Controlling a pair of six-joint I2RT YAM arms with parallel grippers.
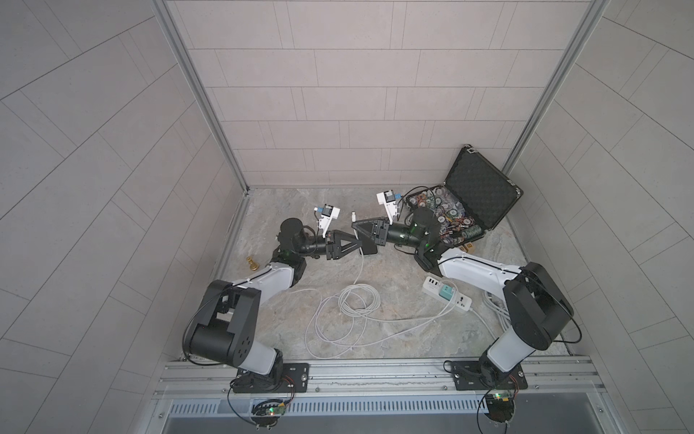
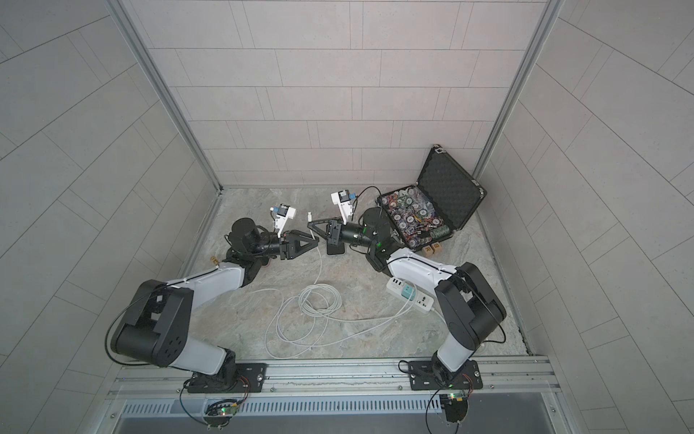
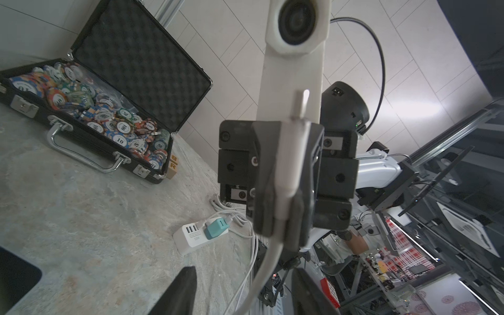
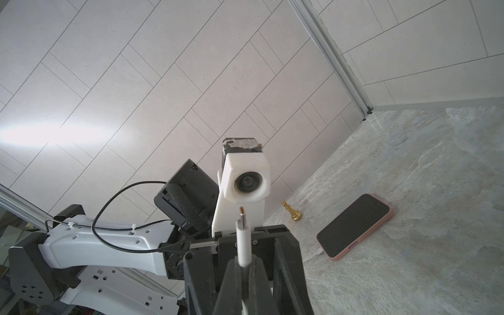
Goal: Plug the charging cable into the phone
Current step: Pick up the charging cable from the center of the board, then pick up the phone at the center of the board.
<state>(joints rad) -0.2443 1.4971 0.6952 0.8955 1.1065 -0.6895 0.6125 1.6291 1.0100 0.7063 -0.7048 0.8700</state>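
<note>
The phone (image 4: 354,226) lies flat on the bench (image 4: 436,163), black screen up, its coral edge showing along one long side and one short end.

The right pincer (image 4: 245,263) is raised off the bench close to the phone. It is clamped on the cable (image 1: 356,300) just behind the plug (image 4: 242,218). The plug sticks out past the fingertips, its metal tip bare and touching nothing, well apart from the phone.

The left pincer (image 3: 243,270) hangs just beside the phone, on the side away from the case (image 1: 484,188), and faces the right pincer. Its fingers stand apart and grip nothing. The cable runs down between them; I cannot tell whether it brushes either finger.

From there the cable drops past the phone's short end and lies close beside it. On the bench, nearer the robot's bases than the phone, it spreads into loose white loops. Its other end reaches the teal adapter (image 3: 216,227), which sits in the white strip (image 3: 191,237). The strip lies on the bench on the case side of the phone, under the right arm.

The case stands open, beyond the right arm from the phone, with its foam-lined lid up and its tray full of chips (image 3: 109,114). A small gold pawn (image 4: 291,212) stands upright on the bench on the opposite side of the phone, apart from it.
</note>
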